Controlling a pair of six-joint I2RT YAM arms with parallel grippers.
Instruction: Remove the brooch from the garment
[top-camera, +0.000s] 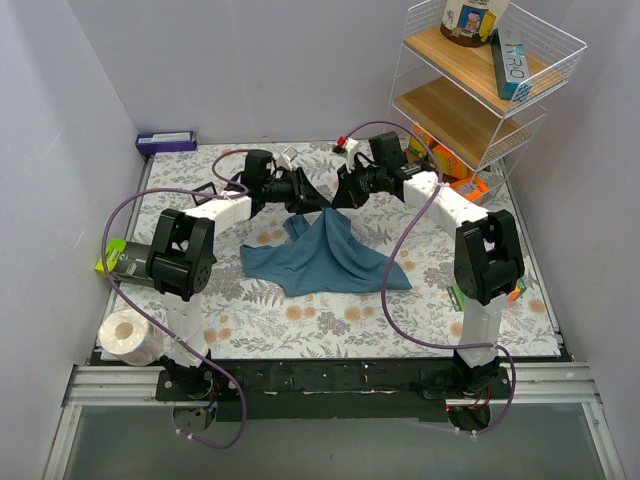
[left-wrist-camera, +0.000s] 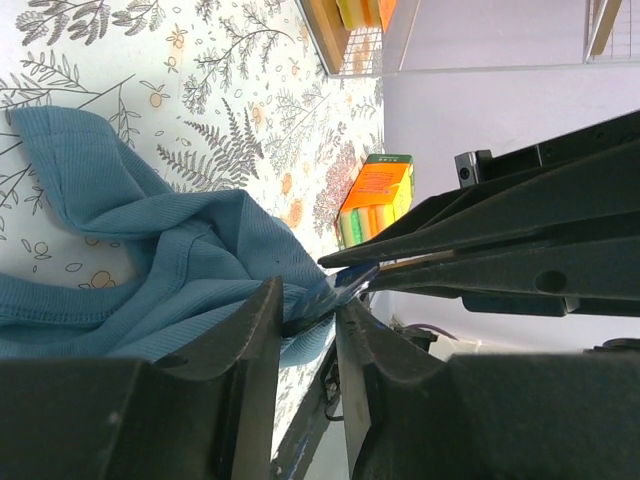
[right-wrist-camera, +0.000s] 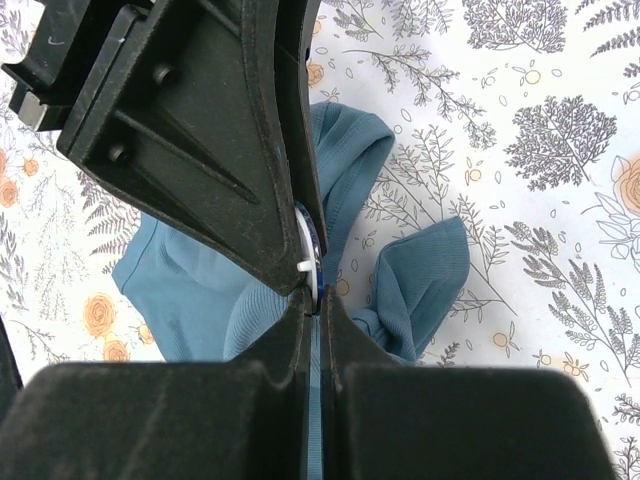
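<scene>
The right gripper (right-wrist-camera: 312, 302) has its jaws pressed together. The brooch (right-wrist-camera: 311, 256) stands edge-on at twelve o'clock, touching their tips. From eleven o'clock, equally near, the left gripper (left-wrist-camera: 305, 320) is opening beside a fold of the garment (right-wrist-camera: 200, 300).

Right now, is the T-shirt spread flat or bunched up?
Bunched. The teal T-shirt is drawn up into a peak where the right gripper pinches it, and the rest drapes in folds on the table.
</scene>
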